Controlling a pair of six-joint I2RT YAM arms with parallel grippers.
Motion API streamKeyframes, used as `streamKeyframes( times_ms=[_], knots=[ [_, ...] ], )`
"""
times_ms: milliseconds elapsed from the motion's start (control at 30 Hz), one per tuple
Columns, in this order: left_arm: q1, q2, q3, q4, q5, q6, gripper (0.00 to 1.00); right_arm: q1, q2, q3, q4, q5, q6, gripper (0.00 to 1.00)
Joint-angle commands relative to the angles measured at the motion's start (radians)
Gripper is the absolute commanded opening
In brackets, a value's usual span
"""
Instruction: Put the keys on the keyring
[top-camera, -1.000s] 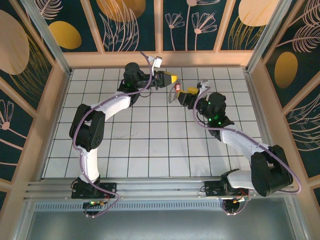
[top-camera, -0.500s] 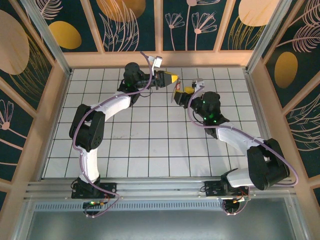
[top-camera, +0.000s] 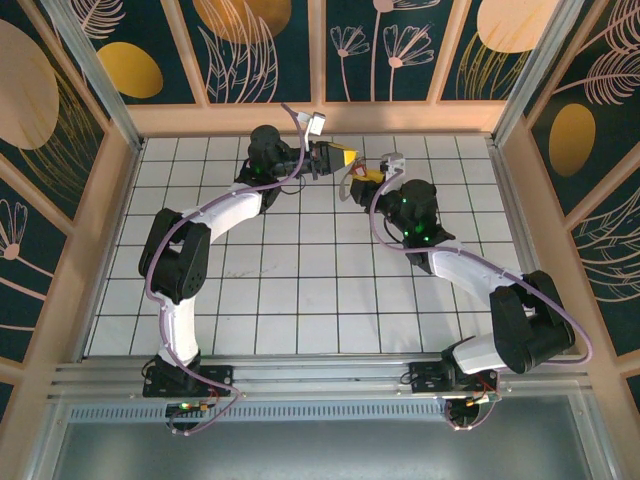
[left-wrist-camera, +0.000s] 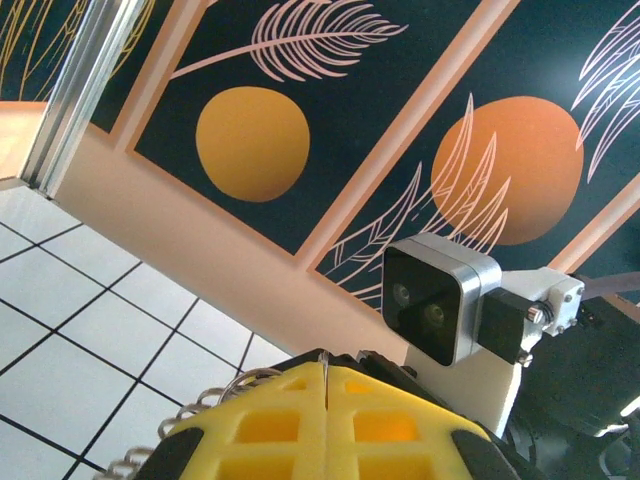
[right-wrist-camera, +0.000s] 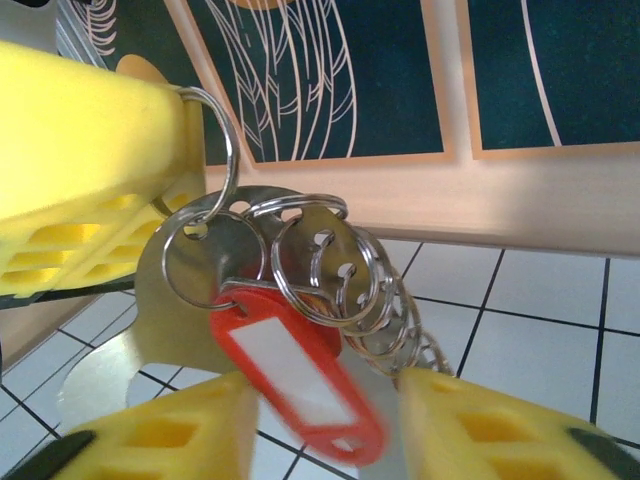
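Note:
My left gripper is raised at the far middle of the table, its yellow fingers shut on the keyring, a thin silver loop. Silver keys, a red tag with a white label and a chain of small rings hang from the loop. Some of those rings also stick out left of the shut fingers. My right gripper sits just below the bunch, its jaws apart with the blurred red tag between them. From above, it nearly touches the left gripper.
The white grid table is bordered by wooden rails and dark patterned walls close behind both grippers. The right wrist's camera housing sits just past the left fingertips.
The right arm has moved up and left, close to the left gripper, and its jaws have narrowed around the hanging red tag. The left arm has stayed still.

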Motion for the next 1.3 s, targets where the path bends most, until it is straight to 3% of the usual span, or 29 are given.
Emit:
streamKeyframes(
  times_ms=[0,267,400,667,1267],
  knots=[
    [-0.007,-0.056,0.01,0.064,0.008,-0.005,0.0,0.008,-0.035,0.002,0.009,0.014,-0.032,0.34],
    [-0.007,-0.056,0.009,0.066,0.012,-0.005,0.0,0.007,-0.07,-0.01,-0.008,0.023,-0.055,0.27],
    [-0.008,-0.059,0.009,0.066,0.013,-0.005,0.0,0.006,-0.075,-0.009,-0.009,0.034,-0.058,0.44],
    [-0.01,-0.061,0.008,0.068,0.016,-0.006,0.0,0.004,-0.053,0.017,-0.016,0.066,-0.062,0.44],
    [-0.01,-0.065,0.011,0.063,0.019,0.002,0.0,0.004,-0.099,-0.018,-0.025,0.053,-0.101,0.08]
  ],
)
